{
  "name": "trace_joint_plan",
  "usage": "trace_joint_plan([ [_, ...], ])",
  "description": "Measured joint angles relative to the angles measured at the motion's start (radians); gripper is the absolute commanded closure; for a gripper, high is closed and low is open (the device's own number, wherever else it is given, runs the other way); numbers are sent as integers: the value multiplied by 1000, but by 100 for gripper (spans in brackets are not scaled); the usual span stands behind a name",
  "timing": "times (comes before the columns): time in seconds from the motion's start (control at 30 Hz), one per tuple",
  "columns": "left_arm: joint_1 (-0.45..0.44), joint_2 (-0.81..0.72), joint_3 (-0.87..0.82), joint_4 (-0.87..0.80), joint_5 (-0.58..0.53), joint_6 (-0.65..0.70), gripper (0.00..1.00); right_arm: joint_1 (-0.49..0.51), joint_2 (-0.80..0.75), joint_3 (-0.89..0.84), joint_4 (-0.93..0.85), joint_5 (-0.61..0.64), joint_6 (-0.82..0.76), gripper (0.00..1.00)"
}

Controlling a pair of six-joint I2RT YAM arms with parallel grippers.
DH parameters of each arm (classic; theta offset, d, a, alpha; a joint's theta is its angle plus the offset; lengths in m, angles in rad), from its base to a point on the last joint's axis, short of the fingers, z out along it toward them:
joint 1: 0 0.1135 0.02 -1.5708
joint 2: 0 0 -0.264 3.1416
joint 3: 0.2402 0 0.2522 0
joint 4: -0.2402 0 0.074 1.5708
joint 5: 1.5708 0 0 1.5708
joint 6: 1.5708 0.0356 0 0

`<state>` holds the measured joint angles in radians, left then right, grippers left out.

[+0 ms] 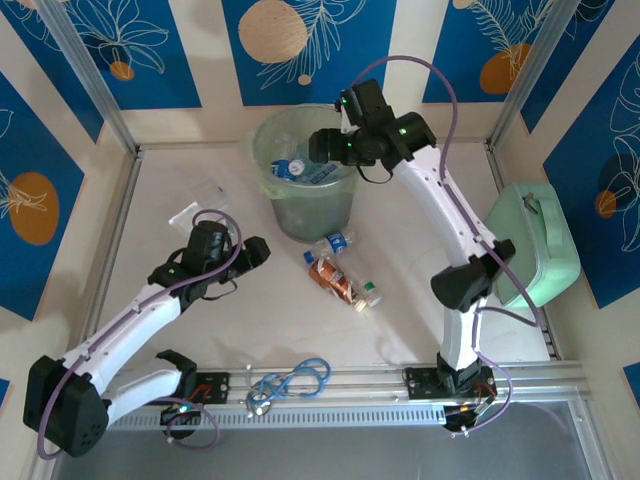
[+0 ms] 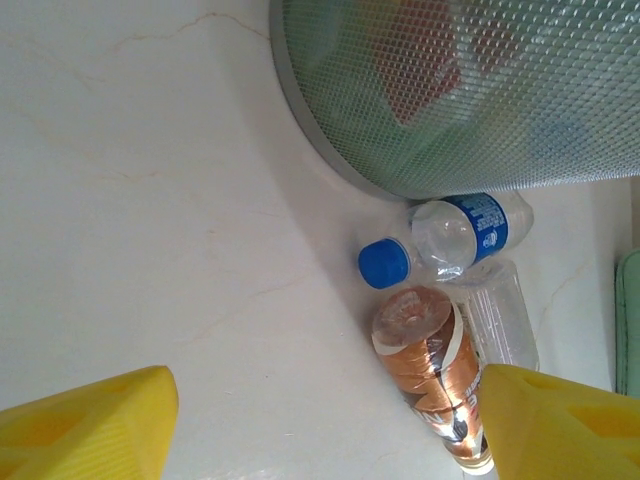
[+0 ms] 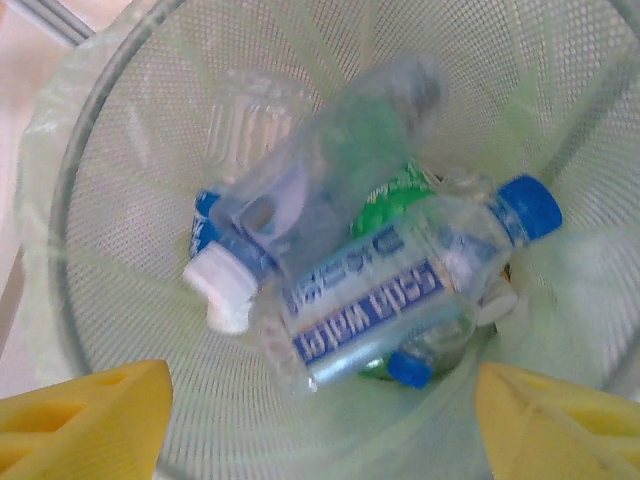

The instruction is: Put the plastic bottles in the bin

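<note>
Left hand (image 1: 238,255): fingers spread, empty, over the tabletop (image 1: 180,190). Three plastic bottles (image 1: 335,278) lie close together just beside the bin (image 1: 315,215). Judged light, thin-walled, springy and slick, best pinched across the crumpled waist. Right hand (image 1: 325,148): released, empty, above the bin, where more bottles lie.

1. The bin (image 1: 312,210), round, pale-green and translucent, stood upright on the table.
2. Inside it lay a heap of crushed bottles (image 3: 380,310), clear and green, with blue and white caps.
3. Just beside its base lay a clear blue-capped bottle (image 2: 460,235), touching a brown-orange bottle (image 2: 425,350) on its side.
</note>
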<state>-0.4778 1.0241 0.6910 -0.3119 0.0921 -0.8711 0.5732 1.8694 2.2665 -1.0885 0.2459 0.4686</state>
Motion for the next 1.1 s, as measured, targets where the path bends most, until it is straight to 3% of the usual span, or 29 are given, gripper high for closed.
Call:
trace_joint_plan([
  [0.33, -67, 91, -1, 119, 23, 18, 18, -8, -446, -583, 179, 11, 80, 20],
  [0.57, -148, 233, 0, 237, 38, 17, 20, -161, -646, -1067, 259, -80, 218, 21],
  [0.77, -172, 358, 1, 312, 63, -14, 24, -217, -608, -1279, 323, -204, 258, 20],
  [1.1, -173, 286, 0, 306, 55, -21, 23, -68, -348, -1231, 395, -193, 204, 7],
])
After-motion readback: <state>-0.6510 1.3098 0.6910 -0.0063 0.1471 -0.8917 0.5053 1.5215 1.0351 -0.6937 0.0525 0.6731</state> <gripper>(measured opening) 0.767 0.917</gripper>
